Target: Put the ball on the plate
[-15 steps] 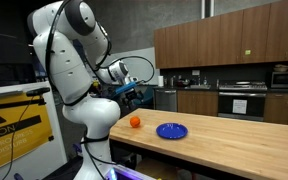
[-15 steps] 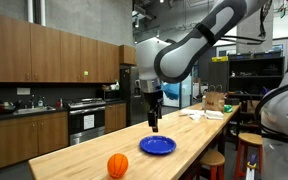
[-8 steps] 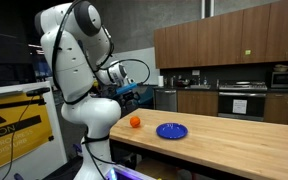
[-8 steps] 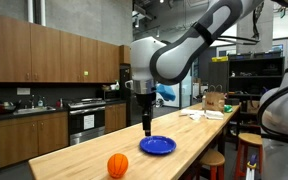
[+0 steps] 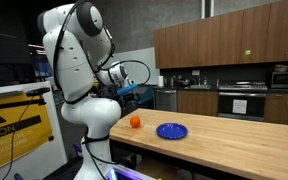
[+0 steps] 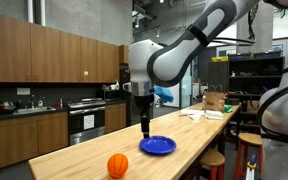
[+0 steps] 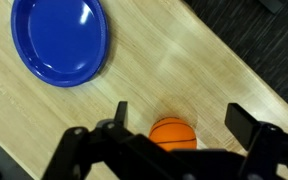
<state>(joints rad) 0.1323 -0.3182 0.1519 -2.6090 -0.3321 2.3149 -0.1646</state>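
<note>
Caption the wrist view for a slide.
Open gripper over the orange ball; empty blue plate lies apart on the wooden table.

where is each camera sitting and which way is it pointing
Exterior view: beside the wooden table's long edge, facing across it toward the kitchen cabinets; the white arm and base fill the left.
Exterior view: low at the table end nearest the small orange ball, looking down its length past the flat deep blue plate; arm and gripper show.
Wrist view: looks down at the tabletop; open gripper fingers frame the ball.
Shared: all three show ball and plate.
</note>
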